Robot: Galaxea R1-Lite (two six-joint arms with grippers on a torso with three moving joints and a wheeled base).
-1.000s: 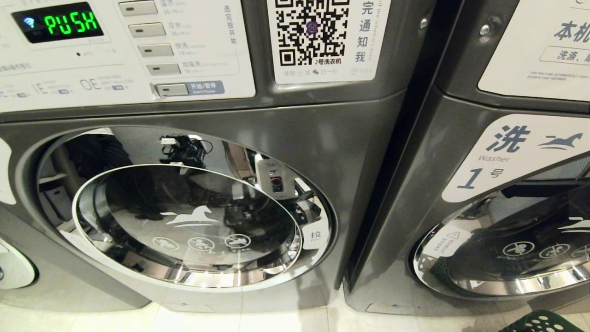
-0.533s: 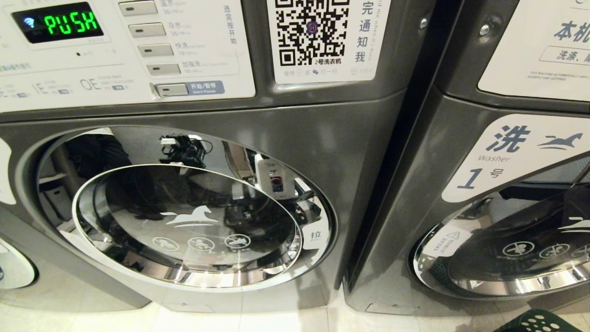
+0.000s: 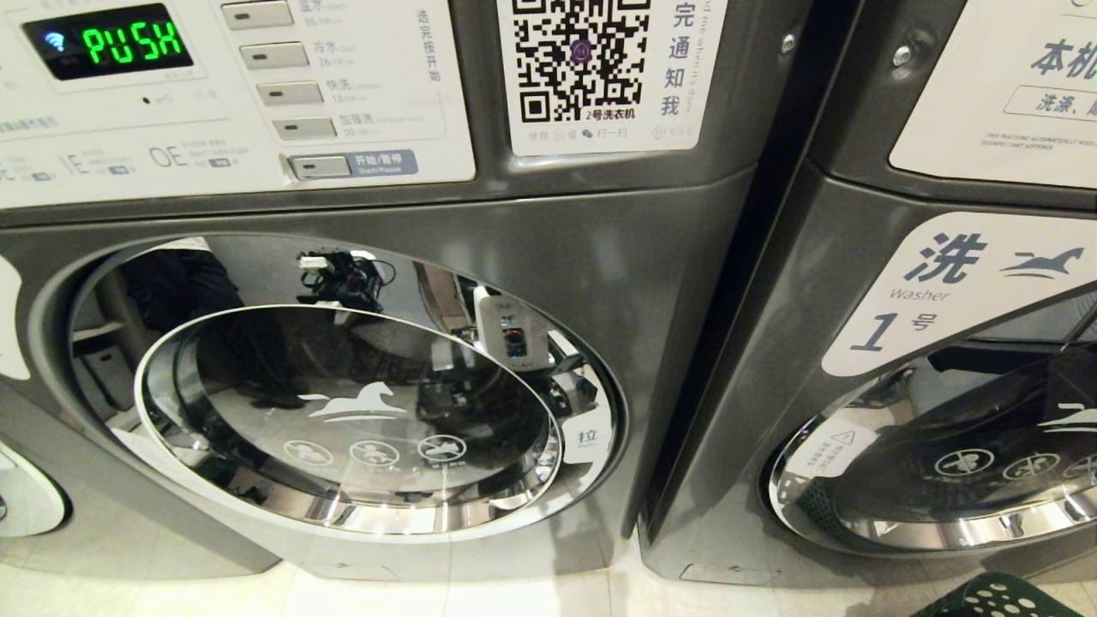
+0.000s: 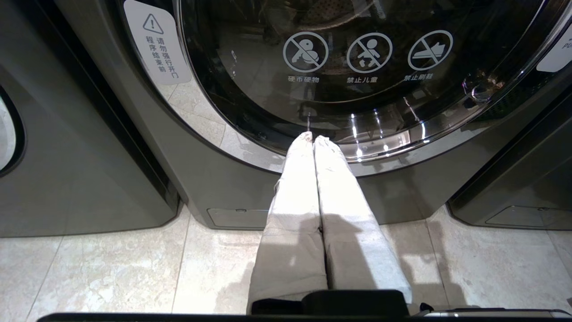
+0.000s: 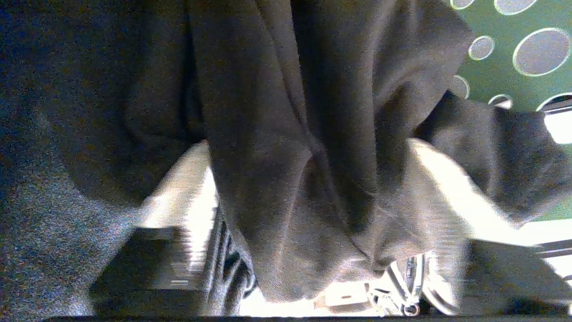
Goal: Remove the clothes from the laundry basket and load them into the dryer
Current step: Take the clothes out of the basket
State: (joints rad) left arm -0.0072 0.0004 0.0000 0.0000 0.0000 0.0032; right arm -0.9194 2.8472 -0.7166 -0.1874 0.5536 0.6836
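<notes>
The right tool (image 5: 308, 179) is down in the laundry basket, with its two pale fingers (image 5: 451, 188) spread on either side of a ridge of dark grey knitted fabric garment (image 5: 268, 134). The jaws stand partly open around this fold; whether they press on the cloth firmly enough to hold it cannot be told. The garment fills nearly all of the right wrist view and lies bunched between and beyond the fingers. Past the garment, on the far side from the tool, the perforated green plastic laundry basket (image 5: 514, 40) shows its wall with round holes. In the head view only a corner of this basket (image 3: 998, 600) appears, on the pale tiled floor (image 3: 514, 591) in front of the right-hand machine; the right tool itself is outside that view.

The left tool (image 4: 313, 141) hangs low in front of the grey front-loading machine (image 3: 557, 240), its two white fingers pressed together with nothing between them, the tips just before the lower rim of the round chrome-ringed glass door (image 4: 357, 89). That door is closed. A second grey machine (image 3: 771, 343) marked as a washer stands just beside the first.
</notes>
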